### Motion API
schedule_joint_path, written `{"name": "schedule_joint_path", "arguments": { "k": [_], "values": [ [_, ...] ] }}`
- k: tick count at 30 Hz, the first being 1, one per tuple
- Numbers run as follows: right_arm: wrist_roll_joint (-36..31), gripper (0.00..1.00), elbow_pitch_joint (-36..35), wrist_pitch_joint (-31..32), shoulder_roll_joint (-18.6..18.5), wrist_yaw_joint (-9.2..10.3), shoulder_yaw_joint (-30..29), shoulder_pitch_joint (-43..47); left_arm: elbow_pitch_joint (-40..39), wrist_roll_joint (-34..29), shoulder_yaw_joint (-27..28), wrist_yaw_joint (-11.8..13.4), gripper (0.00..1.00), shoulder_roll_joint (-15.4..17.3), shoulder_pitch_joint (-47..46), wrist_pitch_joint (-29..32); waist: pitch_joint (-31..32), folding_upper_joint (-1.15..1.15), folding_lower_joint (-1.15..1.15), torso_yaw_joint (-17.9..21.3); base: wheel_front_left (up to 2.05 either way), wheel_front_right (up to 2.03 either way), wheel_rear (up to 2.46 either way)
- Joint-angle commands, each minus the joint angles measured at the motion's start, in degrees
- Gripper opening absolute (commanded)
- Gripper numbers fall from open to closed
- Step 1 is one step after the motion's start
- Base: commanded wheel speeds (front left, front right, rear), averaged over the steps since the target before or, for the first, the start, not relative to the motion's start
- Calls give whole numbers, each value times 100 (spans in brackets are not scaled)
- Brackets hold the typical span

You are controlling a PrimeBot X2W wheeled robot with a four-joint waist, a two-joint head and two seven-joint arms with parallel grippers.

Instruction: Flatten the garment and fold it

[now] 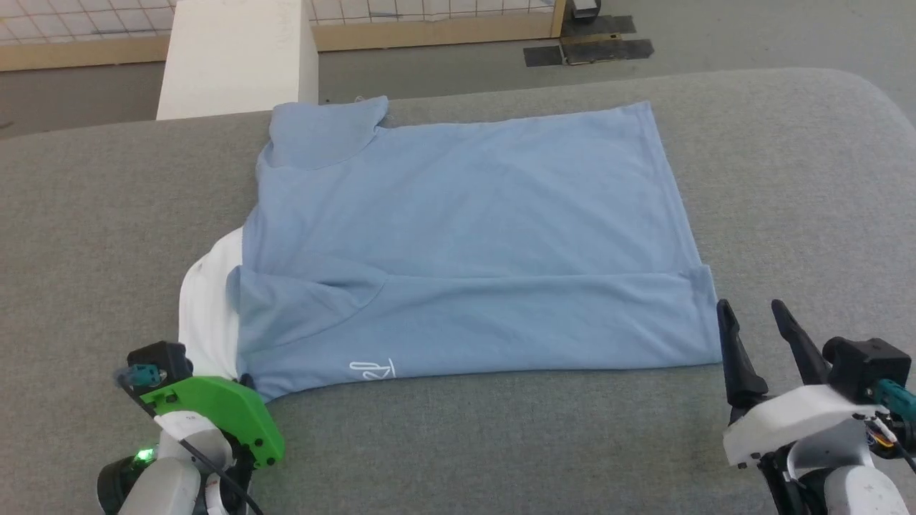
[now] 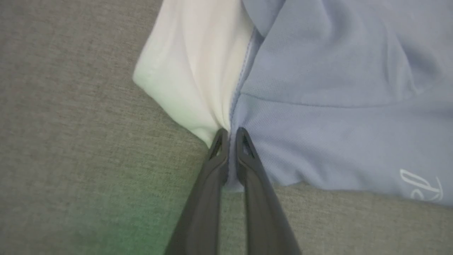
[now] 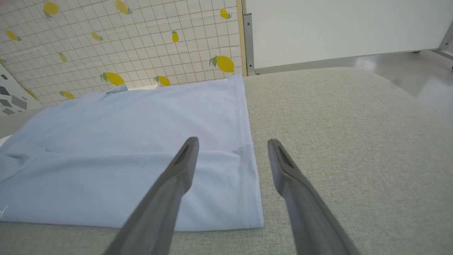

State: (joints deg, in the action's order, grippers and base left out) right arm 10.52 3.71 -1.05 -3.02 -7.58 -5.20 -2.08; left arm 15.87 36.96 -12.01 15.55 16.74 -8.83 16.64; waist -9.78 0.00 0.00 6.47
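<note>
I see the garment (image 1: 465, 214) lying partly folded on the grey padded surface (image 1: 787, 179), my left gripper (image 2: 229, 134) pinching its near left corner, my right gripper (image 3: 231, 143) spread, apparently hovering beside its hem.

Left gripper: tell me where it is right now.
The left gripper sits at the head view's lower left, pinching the garment at its near left corner, where white fabric meets blue, on the grey padded surface.
</note>
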Motion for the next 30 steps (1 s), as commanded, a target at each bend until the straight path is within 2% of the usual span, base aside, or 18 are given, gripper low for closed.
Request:
{"name": "schedule_joint_path", "arguments": {
  "k": [1, 6, 11, 15, 16, 18, 21, 24, 30],
  "values": [
    [-75, 100, 65, 115, 11, 9, 3, -131, 81, 19, -106, -56, 0, -67, 138, 86, -24, 0, 0, -67, 0, 0, 0],
    [-169, 100, 595, 1225, 12, 9, -254, -536, 12, -26, -189, -167, 0, -58, 65, -12, -86, 0, 0, -190, 0, 0, 0],
    [-307, 100, 1219, 2923, 13, 9, -606, -1022, 18, -66, -277, -261, 0, -74, -57, -88, -179, 0, 0, -327, 0, 0, 0],
    [-495, 100, 1392, 3993, 13, 9, -744, -1262, 19, -104, -354, -317, 0, -103, -137, -149, -246, 0, 0, -424, 0, 0, 0],
    [-505, 45, 1410, 4235, 13, 9, -765, -1283, 28, -110, -367, -331, 0, -106, -150, -167, -251, 0, 0, -439, 0, 0, 0],
    [-487, 0, 1348, 4692, 13, 9, -774, -1298, 43, -152, -412, -380, 0, -100, -177, -240, -247, 0, 0, -470, 0, 0, 0],
    [-442, 0, 1039, 4967, 13, 9, -788, -1254, 73, -293, -496, -420, 0, -57, -196, -415, -170, 0, 0, -501, 0, 0, 0],
    [-329, 0, 662, 4797, 13, 9, -805, -1156, 63, -412, -526, -387, 0, 17, -163, -535, -19, 0, 0, -510, 0, 0, 0],
    [156, 0, -149, 4638, 13, 9, -1007, -585, -536, -587, -501, -136, 0, 335, 245, -436, 373, 0, 0, -480, 0, 0, 0]
  ]
}}
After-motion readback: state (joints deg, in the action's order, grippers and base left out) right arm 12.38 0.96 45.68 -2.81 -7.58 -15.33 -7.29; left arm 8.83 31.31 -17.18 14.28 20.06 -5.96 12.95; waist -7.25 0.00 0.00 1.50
